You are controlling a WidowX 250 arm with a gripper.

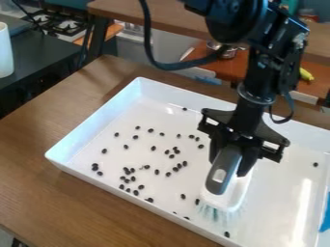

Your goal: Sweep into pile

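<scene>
White tray [93, 126] is strewn with dark beans [127, 172], likely light, apt to roll; right of most, brush [222, 195] is held by stiff handle [220, 179] in closed gripper [230, 163], soft bristles [216, 214] apparently touching tray.

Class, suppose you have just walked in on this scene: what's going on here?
A black robot arm has a brush with a grey handle in its gripper, bristles down, over a white tray on a wooden table. Small dark bean-like pieces are scattered across the tray, mostly on the picture's left side, with one far over to the right. The job is to sweep them into a pile, but they lie loose, in small clusters at most.
</scene>
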